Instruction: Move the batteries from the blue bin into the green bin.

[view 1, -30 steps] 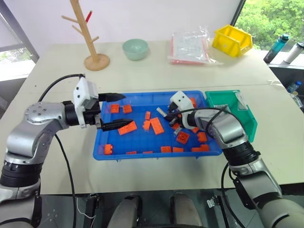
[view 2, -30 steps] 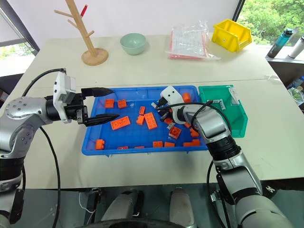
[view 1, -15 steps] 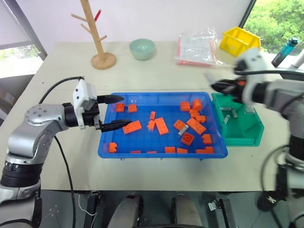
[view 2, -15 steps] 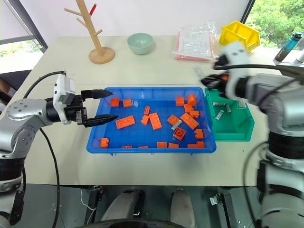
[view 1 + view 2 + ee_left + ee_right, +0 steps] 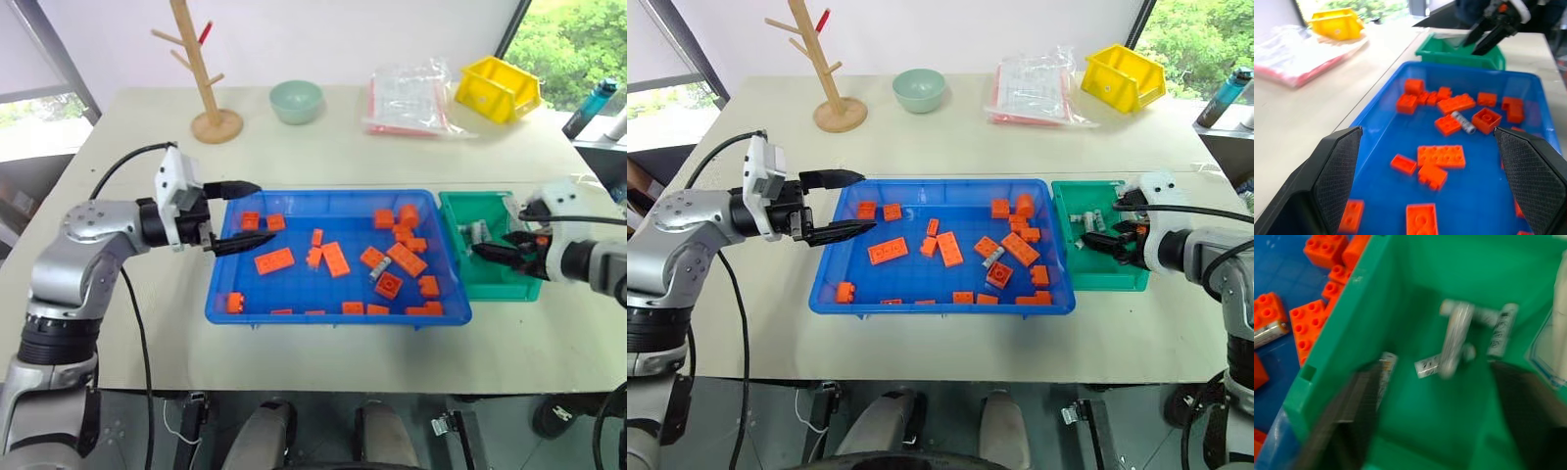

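1. The right gripper (image 5: 1095,241) sits over the green bin (image 5: 1107,276), pointing across its open top. Its jaws are spread and hold nothing.
2. Several batteries (image 5: 1455,337) lie in the green bin ahead of the right gripper's fingers, some crossing one another. Whether the blurred one has settled cannot be told.
3. The green bin stands just beside the blue bin (image 5: 921,190), on the side nearer the right gripper.
4. One battery (image 5: 994,257) lies in the blue bin, between the two grippers and closer to the right one, touching an orange brick (image 5: 998,274).
5. The left gripper (image 5: 245,213) hovers over the end of the blue bin farthest from the green bin. Its jaws are spread and empty; the fingers (image 5: 1332,178) frame the bin's interior in the left wrist view.
6. More orange bricks (image 5: 274,260) are scattered on the blue bin floor ahead of the left gripper.
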